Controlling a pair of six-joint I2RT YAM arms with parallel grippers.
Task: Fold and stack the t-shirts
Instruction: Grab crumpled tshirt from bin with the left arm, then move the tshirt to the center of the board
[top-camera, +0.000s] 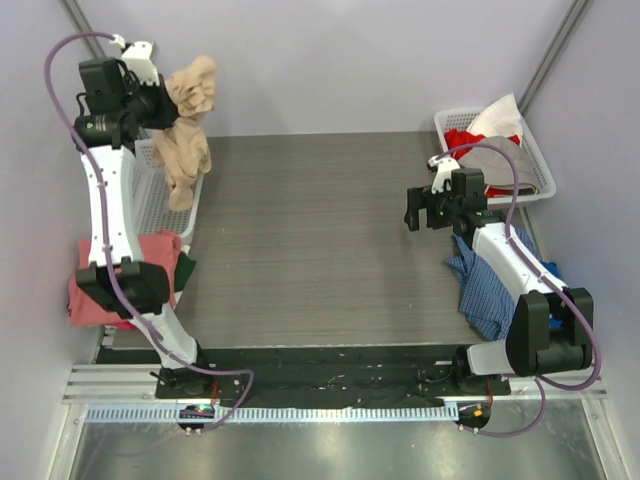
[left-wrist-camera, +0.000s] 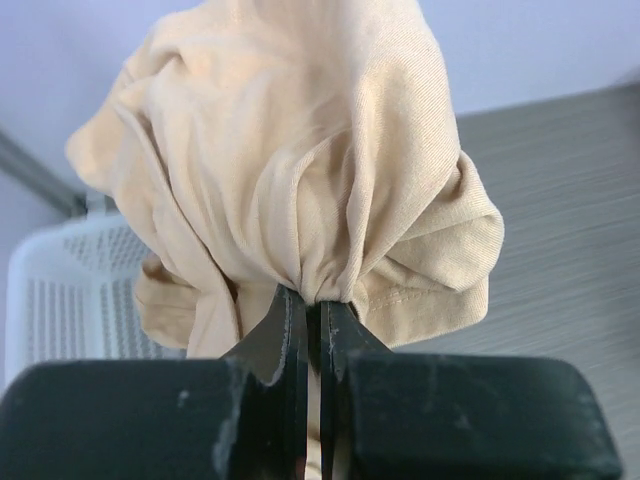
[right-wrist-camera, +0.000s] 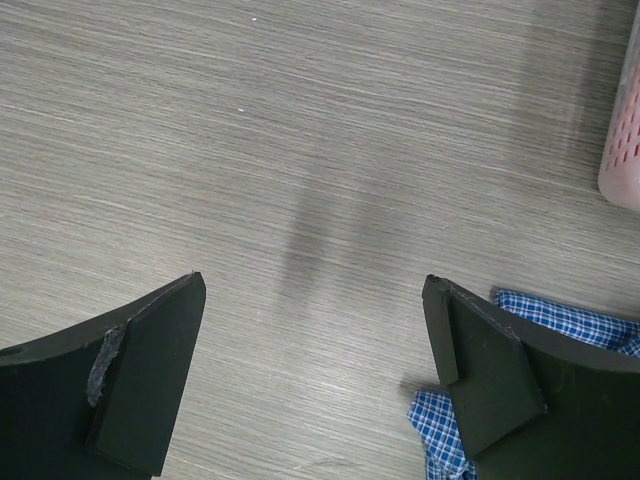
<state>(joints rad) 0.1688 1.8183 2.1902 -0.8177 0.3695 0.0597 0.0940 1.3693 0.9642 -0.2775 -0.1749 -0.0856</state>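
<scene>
My left gripper (top-camera: 165, 108) is raised at the back left, shut on a bunched fold of the tan t-shirt (top-camera: 188, 125). The shirt hangs crumpled from it over the white basket (top-camera: 150, 205). In the left wrist view the jaws (left-wrist-camera: 313, 300) pinch the tan t-shirt (left-wrist-camera: 300, 150) tightly at their tips. A salmon-pink t-shirt (top-camera: 150, 258) lies at the table's left edge, partly hidden under the left arm. My right gripper (top-camera: 425, 212) hovers open over the bare table at the right, and in the right wrist view (right-wrist-camera: 315, 285) nothing lies between its fingers.
A blue checked cloth (top-camera: 490, 290) lies under the right arm and shows beside the right finger (right-wrist-camera: 560, 320). A white basket (top-camera: 540, 170) at the back right holds red, white and grey cloth. The grey wood-grain table (top-camera: 320, 230) spreads between the arms.
</scene>
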